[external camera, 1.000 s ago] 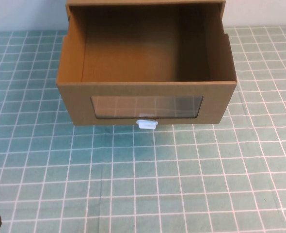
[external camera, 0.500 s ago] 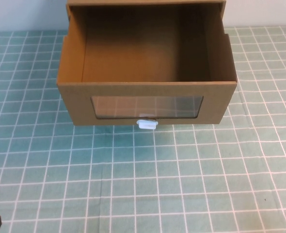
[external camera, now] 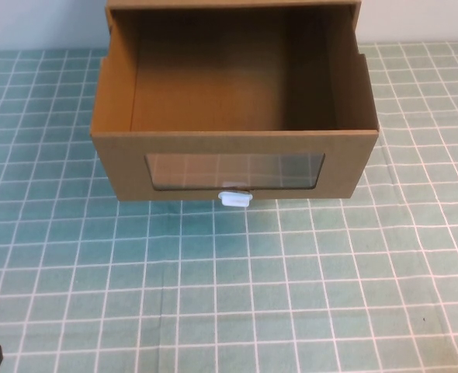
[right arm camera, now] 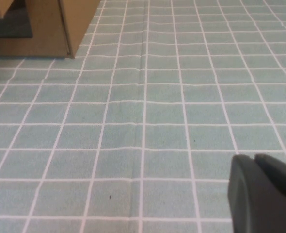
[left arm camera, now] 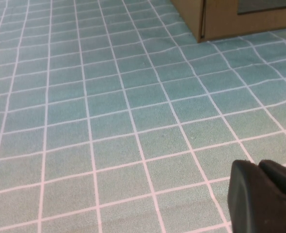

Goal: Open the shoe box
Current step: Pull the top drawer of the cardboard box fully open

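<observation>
The shoe box point(external camera: 237, 167) stood at the far middle of the checked table cover point(external camera: 291, 295). Its drawer was drawn forward toward the robot and its brown inside lay open and bare, so the opening step looked done. The white pull tab point(external camera: 234, 199) under the front window point(external camera: 234, 171) had nothing touching it. The next move probably called only for keeping both arms clear; if the drawer had to come further, the tab would need pinching and a straight pull. The left gripper point(left arm camera: 258, 169) hung low over the cover at the near left corner, well apart from the box, its fingers pressed together on nothing. The right gripper point(right arm camera: 254, 161) hung low on the near right side, outside the high view, likewise clenched and empty.
</observation>
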`<state>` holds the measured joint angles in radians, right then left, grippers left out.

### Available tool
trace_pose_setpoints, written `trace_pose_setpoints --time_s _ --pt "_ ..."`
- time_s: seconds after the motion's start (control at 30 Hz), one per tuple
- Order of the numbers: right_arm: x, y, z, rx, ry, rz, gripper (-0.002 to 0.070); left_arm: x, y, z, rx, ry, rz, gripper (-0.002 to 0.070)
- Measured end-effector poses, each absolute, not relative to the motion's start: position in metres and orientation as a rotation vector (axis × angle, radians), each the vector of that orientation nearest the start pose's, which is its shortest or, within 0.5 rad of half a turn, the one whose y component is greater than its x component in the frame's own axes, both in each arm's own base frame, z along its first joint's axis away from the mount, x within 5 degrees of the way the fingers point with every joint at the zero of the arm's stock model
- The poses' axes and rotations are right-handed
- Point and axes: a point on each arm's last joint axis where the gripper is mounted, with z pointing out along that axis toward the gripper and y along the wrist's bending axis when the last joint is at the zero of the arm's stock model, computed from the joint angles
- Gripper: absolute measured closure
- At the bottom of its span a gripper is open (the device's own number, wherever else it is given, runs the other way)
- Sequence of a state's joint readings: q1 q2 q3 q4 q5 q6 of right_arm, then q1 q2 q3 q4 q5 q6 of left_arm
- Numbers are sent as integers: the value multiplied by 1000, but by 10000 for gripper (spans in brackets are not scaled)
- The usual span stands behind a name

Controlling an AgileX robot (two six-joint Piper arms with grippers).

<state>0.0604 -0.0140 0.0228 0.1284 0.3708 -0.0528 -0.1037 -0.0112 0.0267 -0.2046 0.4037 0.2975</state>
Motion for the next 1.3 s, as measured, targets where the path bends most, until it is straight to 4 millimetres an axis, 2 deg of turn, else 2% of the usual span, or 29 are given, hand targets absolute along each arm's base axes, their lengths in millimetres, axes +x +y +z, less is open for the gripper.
trace_pose_setpoints --time_s 0.97,1.3 --pt "52 7 173 -22 1858 134 689 51 -13 169 280 1874 -68 680" --pt "52 7 174 -22 1856 134 689 51 -10 170 205 1881 -100 680"
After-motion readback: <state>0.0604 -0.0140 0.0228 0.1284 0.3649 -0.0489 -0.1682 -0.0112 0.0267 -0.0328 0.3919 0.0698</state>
